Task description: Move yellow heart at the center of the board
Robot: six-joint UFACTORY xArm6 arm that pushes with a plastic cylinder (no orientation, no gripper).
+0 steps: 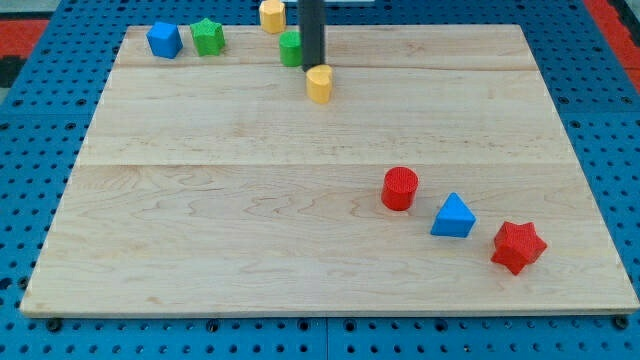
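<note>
The yellow heart [319,84] lies on the wooden board [250,200] near the view's top, a little left of the middle. My tip [313,66] stands just above it in the view, touching or nearly touching its top edge. A green block [290,48] sits right behind the rod on its left side, partly hidden by it. A yellow block [272,16] lies at the board's top edge, up and left of the rod.
A blue block [164,40] and a green star [208,37] sit at the view's top left. A red cylinder [400,188], a blue triangle [453,216] and a red star [518,246] lie in a diagonal line at the lower right.
</note>
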